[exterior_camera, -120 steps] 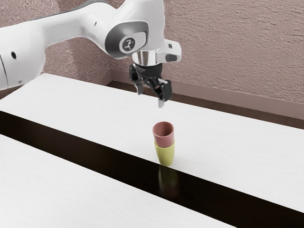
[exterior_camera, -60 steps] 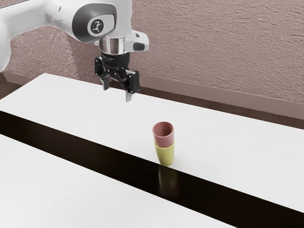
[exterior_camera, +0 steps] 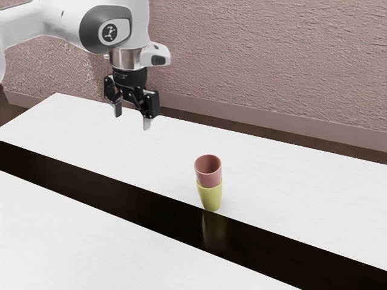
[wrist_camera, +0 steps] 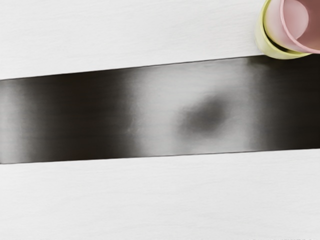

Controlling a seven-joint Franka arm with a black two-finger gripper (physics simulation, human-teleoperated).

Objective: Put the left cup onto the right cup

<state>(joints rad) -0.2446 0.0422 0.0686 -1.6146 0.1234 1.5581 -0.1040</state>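
A pink cup (exterior_camera: 208,170) sits nested upright in a yellow-green cup (exterior_camera: 210,196) on the white table, at the far edge of the black stripe. In the wrist view the pink cup (wrist_camera: 301,22) and the yellow-green cup (wrist_camera: 270,36) under it lie off to one side of my hand. My gripper (exterior_camera: 132,118) hangs high above the table, well off toward the exterior view's left of the stacked cups. Its fingers stand apart with nothing between them.
A glossy black stripe (exterior_camera: 109,193) crosses the white table (exterior_camera: 290,175) diagonally. A textured pinkish wall (exterior_camera: 290,54) with a baseboard runs behind the table. The wrist view looks down on the black stripe (wrist_camera: 100,120).
My arm has swung toward the exterior view's left, carrying the open gripper away from above the cups. The stacked cups have not moved.
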